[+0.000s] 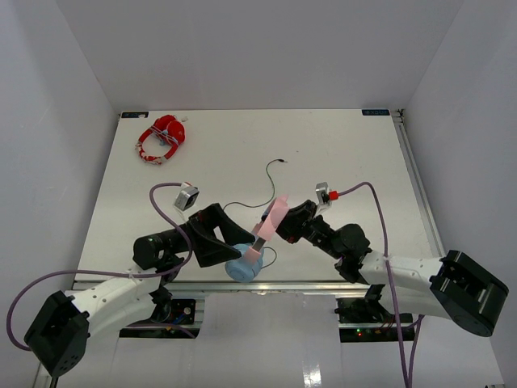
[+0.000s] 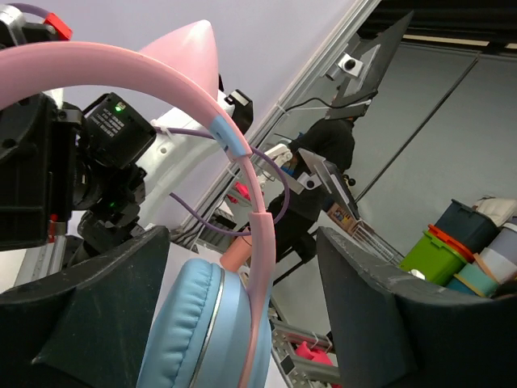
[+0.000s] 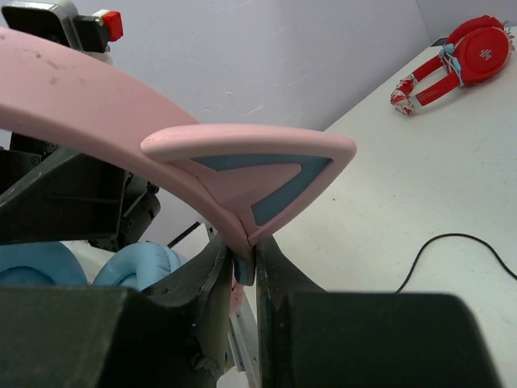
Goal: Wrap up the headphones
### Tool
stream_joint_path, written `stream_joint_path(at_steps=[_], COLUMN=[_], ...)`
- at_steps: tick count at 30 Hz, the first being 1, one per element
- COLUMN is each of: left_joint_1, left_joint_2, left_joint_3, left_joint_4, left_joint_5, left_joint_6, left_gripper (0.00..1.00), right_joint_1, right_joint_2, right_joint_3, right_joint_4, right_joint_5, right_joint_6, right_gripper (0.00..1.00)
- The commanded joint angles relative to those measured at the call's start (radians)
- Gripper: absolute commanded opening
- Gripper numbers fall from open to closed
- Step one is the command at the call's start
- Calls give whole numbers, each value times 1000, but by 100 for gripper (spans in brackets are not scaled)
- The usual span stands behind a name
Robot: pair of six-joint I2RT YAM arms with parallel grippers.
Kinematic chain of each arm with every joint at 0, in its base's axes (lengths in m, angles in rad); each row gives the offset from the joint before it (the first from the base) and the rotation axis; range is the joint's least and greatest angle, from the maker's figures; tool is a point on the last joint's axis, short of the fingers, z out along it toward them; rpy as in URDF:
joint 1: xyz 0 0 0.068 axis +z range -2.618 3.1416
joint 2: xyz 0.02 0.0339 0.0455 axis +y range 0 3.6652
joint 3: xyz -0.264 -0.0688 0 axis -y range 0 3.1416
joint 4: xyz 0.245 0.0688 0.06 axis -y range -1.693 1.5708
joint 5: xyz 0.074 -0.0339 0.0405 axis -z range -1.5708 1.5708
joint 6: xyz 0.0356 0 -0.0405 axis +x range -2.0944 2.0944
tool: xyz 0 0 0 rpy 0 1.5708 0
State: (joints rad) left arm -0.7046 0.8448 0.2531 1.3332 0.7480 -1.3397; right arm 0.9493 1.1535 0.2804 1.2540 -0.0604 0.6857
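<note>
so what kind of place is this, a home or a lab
Probably a robotics lab cell: a white table boxed in by plain white walls, two black-and-white robot arms bolted at its edge, and stacked coloured plastic bins beyond.

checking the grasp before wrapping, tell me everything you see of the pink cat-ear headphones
The headphones have a glossy pink plastic headband with cat ears and padded light blue ear cups. Held tilted, cups low; right fingers pinch the headband, open left fingers flank one cup. The black cable trails across the table.
</note>
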Motion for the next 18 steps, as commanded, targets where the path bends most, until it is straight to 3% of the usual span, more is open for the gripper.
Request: stream_joint_path(at_steps=[1,5,10,14,18], left_joint_1=[-3,-1,0,0,0], left_joint_2=[-22,-96,-246,-290,-258], left_joint_3=[8,38,104,271,438], left_joint_4=[121,-132,-598,-1117,-1446], left_joint_5=[14,5,-168,-446,-651], left_joint_6=[39,176,396,629,737], left_gripper=[89,96,98,98,95], right_joint_1=[9,2,-14,-27,-33], right_joint_2=[-129,-250,-396,-470,-476], right_joint_3=[-23,-29,21,74,151], right_joint_4=[136,-68,-423,-728,-943], right_joint_5=[84,157,287,389,459], right_joint_6=[-88,-144,-218,-288,-361], right_gripper=[8,8,8,8,8])
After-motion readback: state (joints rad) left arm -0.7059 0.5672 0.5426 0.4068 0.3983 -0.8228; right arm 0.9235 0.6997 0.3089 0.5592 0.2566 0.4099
